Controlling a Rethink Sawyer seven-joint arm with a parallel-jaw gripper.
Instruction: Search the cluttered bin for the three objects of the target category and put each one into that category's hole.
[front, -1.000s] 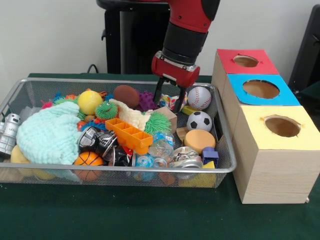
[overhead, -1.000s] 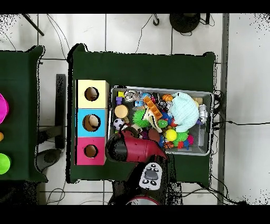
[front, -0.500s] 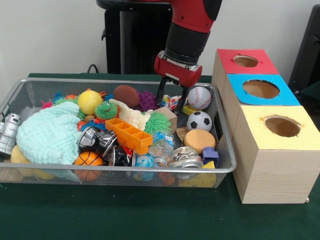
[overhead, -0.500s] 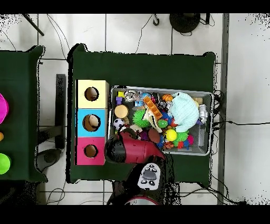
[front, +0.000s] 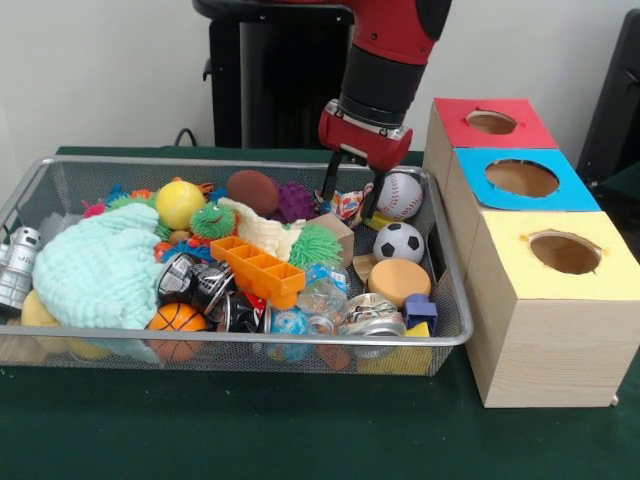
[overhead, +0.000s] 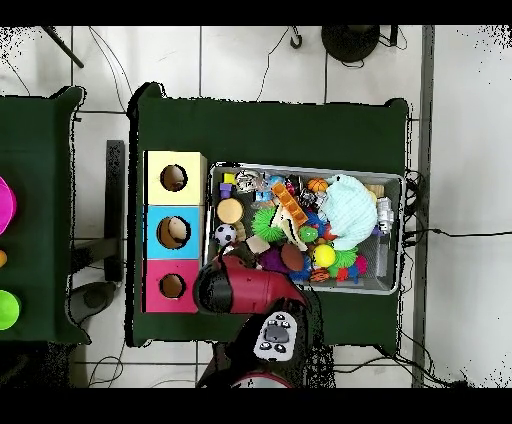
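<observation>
A wire mesh bin (front: 250, 163) holds a jumble of toys. At its back right lie a white baseball (front: 399, 195) and a black and white soccer ball (front: 399, 241). A small basketball (front: 175, 320) rests at the front left, and a yellow ball (front: 179, 203) and a brown ball (front: 252, 191) sit toward the back. My gripper (front: 348, 198) hangs open and empty just left of the baseball, above a colourful wrapper. Beside the bin stand the red (front: 492, 122), blue (front: 522, 178) and yellow (front: 565, 252) boxes, each with a round hole. In the overhead view the arm (overhead: 245, 285) hides the gripper.
A mint knitted cloth (front: 95, 265), an orange tray (front: 258, 268), crushed cans (front: 365, 318), a tan disc (front: 398, 279) and spiky green toys (front: 315, 243) fill the bin. The bin's right wall (front: 448, 270) stands close to the boxes. Overhead, the boxes (overhead: 173, 232) line the bin's left.
My gripper has shifted right and risen slightly, toward the baseball, staying open and empty. The objects in the bin have not moved.
</observation>
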